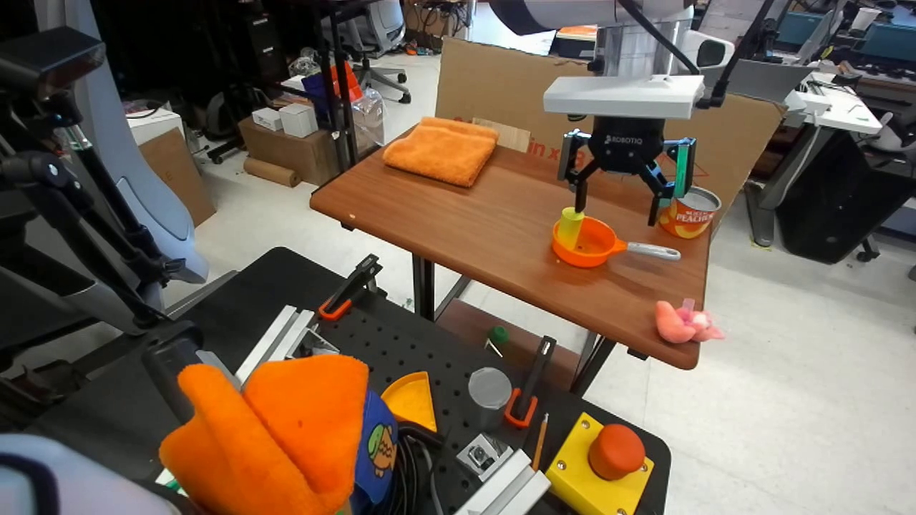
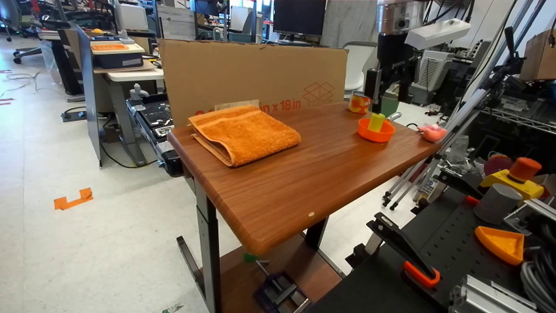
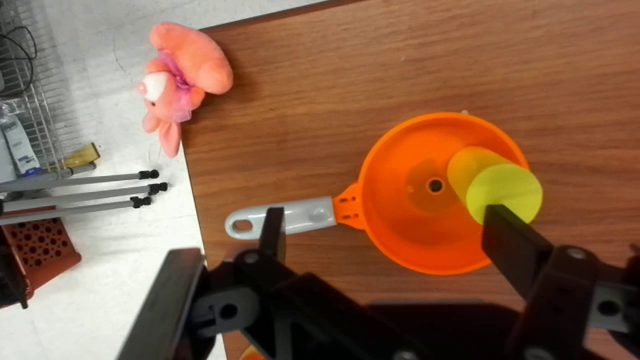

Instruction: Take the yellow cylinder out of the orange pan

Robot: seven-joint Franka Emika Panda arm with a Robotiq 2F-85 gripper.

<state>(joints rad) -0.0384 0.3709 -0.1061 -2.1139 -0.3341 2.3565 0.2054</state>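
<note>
The yellow cylinder (image 1: 570,230) stands upright inside the orange pan (image 1: 585,258), against the side away from the grey handle. It shows in both exterior views (image 2: 376,122) and in the wrist view (image 3: 512,187), where the pan (image 3: 425,240) lies under the fingers. My gripper (image 1: 617,214) is open and empty above the pan. In the wrist view the gripper (image 3: 386,217) has one fingertip overlapping the cylinder's top and the other over the handle. The cylinder is not between the fingers. Whether the fingertip touches the cylinder's top I cannot tell.
The pan sits on a brown wooden table (image 1: 465,222). A peach can (image 1: 690,212) stands behind the handle. A pink plush toy (image 3: 192,70) lies at the table corner. A folded orange cloth (image 2: 245,134) lies at the far end. A cardboard sheet (image 2: 252,69) stands behind the table.
</note>
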